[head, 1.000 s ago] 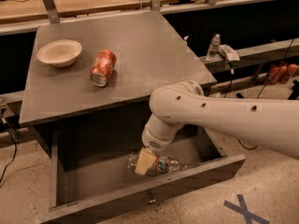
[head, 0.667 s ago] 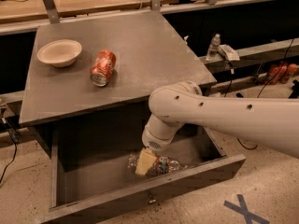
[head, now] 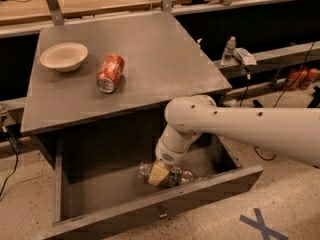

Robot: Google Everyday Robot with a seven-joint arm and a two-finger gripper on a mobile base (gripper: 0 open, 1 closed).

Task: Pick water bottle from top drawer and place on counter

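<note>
Drawer (head: pixel 105 196): end effector (head: pixel 159 174) at crinkled bottle (head: pixel 181 176).

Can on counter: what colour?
Metal can: orange-red, camera view; pincer in grey metal drawer, at clear plastic bottle.

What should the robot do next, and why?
Close the fingers on the bottle, then lift it straight up: the pincer is down on the water bottle, which lies on its side in the open top drawer, below the counter where it belongs.
</note>
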